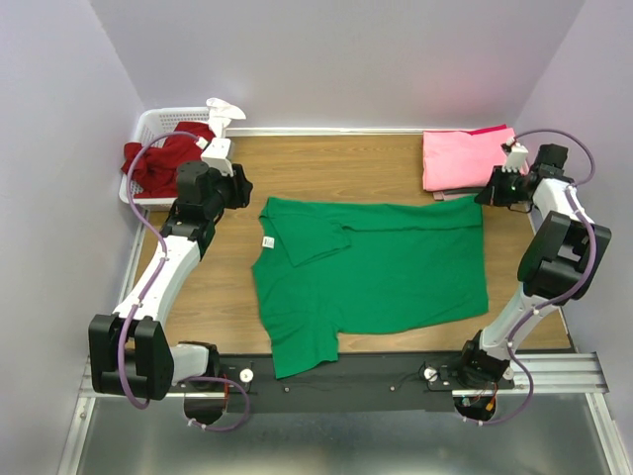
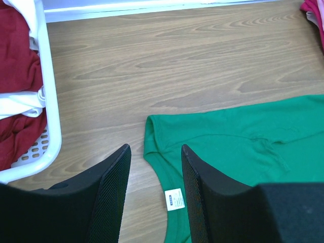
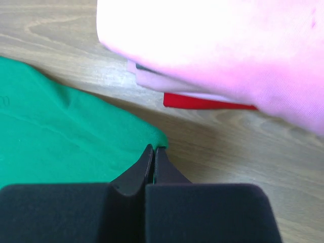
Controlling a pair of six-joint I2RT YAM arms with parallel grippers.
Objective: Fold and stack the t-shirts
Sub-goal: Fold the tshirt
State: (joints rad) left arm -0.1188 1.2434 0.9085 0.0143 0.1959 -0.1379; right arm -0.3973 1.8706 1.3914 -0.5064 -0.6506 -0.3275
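Observation:
A bright green t-shirt (image 1: 366,267) lies spread flat on the wooden table, one sleeve folded in and its white neck tag (image 2: 175,198) showing. My left gripper (image 2: 154,152) hangs open above the collar and shoulder corner (image 1: 240,193), with nothing between its fingers. My right gripper (image 3: 153,149) is shut on the far right corner of the green t-shirt (image 3: 61,126), close beside the pink stack (image 1: 487,198). Folded pink t-shirts (image 1: 460,158) are stacked at the back right, with a red edge (image 3: 202,101) beneath them. A dark red t-shirt (image 1: 163,158) fills the basket.
The white slotted basket (image 1: 148,124) stands at the back left corner, its rim (image 2: 50,136) just left of my left gripper. The walls close in on three sides. Bare wood (image 2: 167,66) lies between the basket, the green shirt and the pink stack.

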